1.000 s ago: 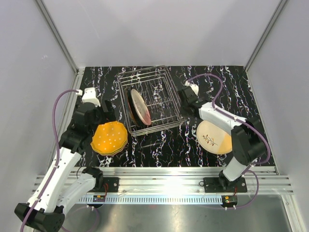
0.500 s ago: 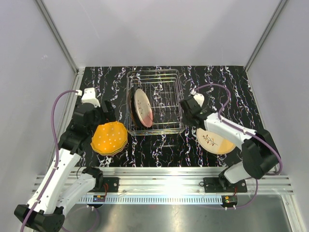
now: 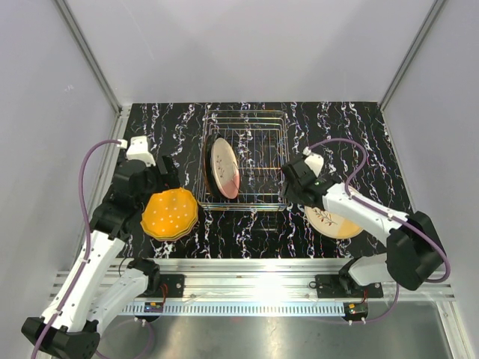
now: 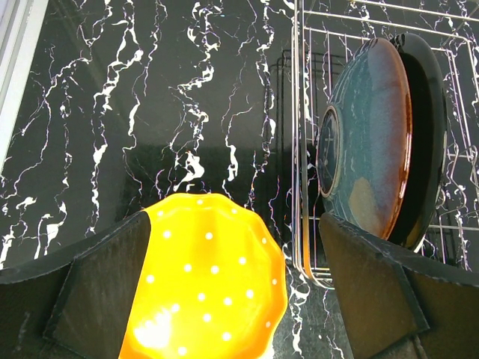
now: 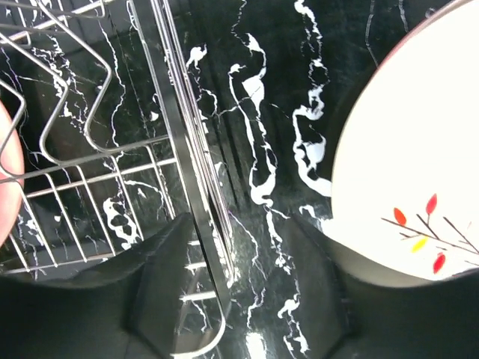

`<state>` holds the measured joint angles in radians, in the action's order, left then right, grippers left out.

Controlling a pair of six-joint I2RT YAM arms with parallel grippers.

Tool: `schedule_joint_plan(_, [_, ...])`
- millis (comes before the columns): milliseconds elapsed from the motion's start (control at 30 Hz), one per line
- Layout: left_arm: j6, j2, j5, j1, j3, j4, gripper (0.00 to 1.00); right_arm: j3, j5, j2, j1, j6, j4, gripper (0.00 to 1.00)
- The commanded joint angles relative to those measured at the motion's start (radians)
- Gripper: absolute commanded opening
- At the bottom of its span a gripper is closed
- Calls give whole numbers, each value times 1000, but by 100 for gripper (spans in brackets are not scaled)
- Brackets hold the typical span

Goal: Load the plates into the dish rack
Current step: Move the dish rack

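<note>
Right pincer astride dish rack edge

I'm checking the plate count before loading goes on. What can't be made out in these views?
Orange plate: left wrist view, the bottom edge cuts it off; whether plates lie beneath it cannot be told.
Cream plate: top view, the right arm covers its upper part; the right wrist view cuts it off at the frame's edge.
Black plate in the dish rack: left wrist view, the blue-brown plate hides most of it.

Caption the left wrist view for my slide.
Open left tool above orange dotted plate; dish rack alongside holds upright plates.
</note>
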<state>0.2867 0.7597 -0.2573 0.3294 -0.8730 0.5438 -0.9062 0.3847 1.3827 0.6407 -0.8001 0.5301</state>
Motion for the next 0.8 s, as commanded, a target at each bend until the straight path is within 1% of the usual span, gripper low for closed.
schedule_joint_plan(0, [0, -10, 13, 5, 11, -39, 99, -71, 45, -71, -1, 28, 47, 68])
schedule_joint_plan(133, [0, -10, 7, 7, 11, -38, 99, -82, 51, -157, -4, 58, 68, 77])
schedule_joint_plan(200, [0, -11, 4, 7, 9, -39, 99, -76, 57, -217, -4, 67, 79, 78])
schedule_joint_plan(267, [0, -11, 3, 7, 11, -38, 99, -53, 37, -290, -4, 110, 42, 77])
schedule_joint_plan(300, [0, -11, 3, 7, 9, -38, 99, -27, -2, -316, -4, 133, 24, 74])
schedule_joint_plan(333, [0, -10, 3, 7, 9, -39, 99, -10, -44, -344, -4, 168, -37, 71])
schedule_joint_plan(367, [-1, -8, 1, 7, 9, -38, 99, 6, -93, -400, -4, 247, -76, 66])
schedule_joint_plan(400, [0, -7, 0, 7, 9, -38, 99, 45, -216, -428, -3, 286, -117, 64])
schedule_joint_plan(433, [0, -5, -3, 7, 9, -36, 99, 64, -283, -453, -1, 321, -196, 62])
schedule_joint_plan(467, [0, -3, -5, 7, 9, -38, 99, 78, -341, -490, 2, 379, -228, 58])
schedule_joint_plan(500, [0, -2, -17, 7, 3, -30, 99, 99, -471, -504, 7, 415, -255, 56])
schedule_joint_plan(533, [2, -5, -32, 7, -3, -21, 99, 105, -515, -513, 32, 438, -310, 55])
schedule_joint_plan(600, [12, -25, -94, 7, -3, -18, 99, 104, -582, -518, 75, 496, -352, 54])
schedule_joint_plan(633, [15, -36, -109, 7, 3, -25, 99, 92, -599, -505, 117, 519, -373, 55])
schedule_joint_plan(700, [23, -69, -152, 7, 8, -21, 99, 38, -628, -444, 172, 573, -392, 55])
schedule_joint_plan(733, [25, -82, -169, 7, 8, -22, 99, 20, -635, -418, 224, 588, -401, 55])
schedule_joint_plan(767, [28, -100, -187, 7, 11, -22, 99, 0, -647, -359, 249, 619, -413, 55])
